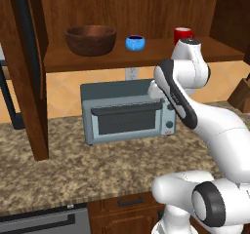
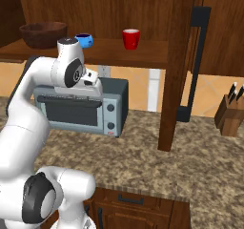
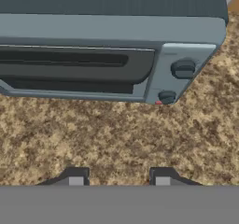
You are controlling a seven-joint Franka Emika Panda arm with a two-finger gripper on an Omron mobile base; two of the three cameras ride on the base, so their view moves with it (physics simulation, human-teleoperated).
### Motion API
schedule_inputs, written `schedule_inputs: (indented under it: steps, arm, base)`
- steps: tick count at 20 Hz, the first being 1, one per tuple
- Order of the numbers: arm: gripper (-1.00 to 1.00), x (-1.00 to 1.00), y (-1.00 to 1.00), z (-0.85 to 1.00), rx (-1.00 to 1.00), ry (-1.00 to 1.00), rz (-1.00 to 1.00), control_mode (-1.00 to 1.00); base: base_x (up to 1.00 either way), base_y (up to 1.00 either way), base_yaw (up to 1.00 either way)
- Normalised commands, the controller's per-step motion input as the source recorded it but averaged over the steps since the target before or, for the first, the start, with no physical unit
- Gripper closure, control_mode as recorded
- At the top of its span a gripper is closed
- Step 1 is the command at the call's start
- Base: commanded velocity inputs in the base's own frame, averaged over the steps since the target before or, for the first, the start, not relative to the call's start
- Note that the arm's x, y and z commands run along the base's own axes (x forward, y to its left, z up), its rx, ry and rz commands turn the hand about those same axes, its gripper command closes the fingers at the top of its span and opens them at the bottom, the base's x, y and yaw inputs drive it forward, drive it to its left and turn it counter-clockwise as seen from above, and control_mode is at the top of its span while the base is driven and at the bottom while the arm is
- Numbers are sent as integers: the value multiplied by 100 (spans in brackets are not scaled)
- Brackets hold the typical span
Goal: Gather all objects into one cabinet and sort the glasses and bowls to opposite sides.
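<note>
Hand (image 3: 119,177) points down at the speckled surface (image 3: 116,134) in front of the grey toaster oven (image 3: 107,45); fingertips (image 3: 76,177) apart with nothing between, so open and empty. In the base views the hand itself is partly hidden behind the arm's wrist.

Cabinet shelf (image 1: 146,52) carries three objects: big brown wooden bowl (image 1: 91,39) at left, small blue bowl (image 1: 135,43) just right of it, red mug (image 2: 131,38) well apart toward the right. Salmon-pink mug: can't spot it.

Handling guesses: wooden bowl looks wide, stiff, probably heaviest; too broad to span, so pinch its rim wall. Blue bowl is small, rounded, glossy, likely slippery; take it by the rim, one finger inside. Red mug is light, rigid; grip across the upper wall or pinch the rim, since the handle isn't clear from here. Shelf is above the toaster oven, so a raised, level reach seems needed.
</note>
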Motion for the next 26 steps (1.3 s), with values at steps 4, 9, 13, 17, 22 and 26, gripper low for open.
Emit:
schedule_inputs:
  steps: [4,9,13,17,22,26]
  arm:
    - [-100,-56,0,0,0,0,-1,-100]
    - [-100,-100,0,-5,0,10,0,-100]
    - [-100,-97,0,1,0,0,0,-100]
    - [-100,-84,-7,15,0,-2,0,-100]
    - [-100,-68,-12,23,0,-6,0,-100]
    - [-100,-38,-2,42,0,-17,0,-100]
  base:
    - [0,0,0]
    - [0,0,0]
    - [0,0,0]
    - [0,0,0]
    - [0,0,0]
    - [0,0,0]
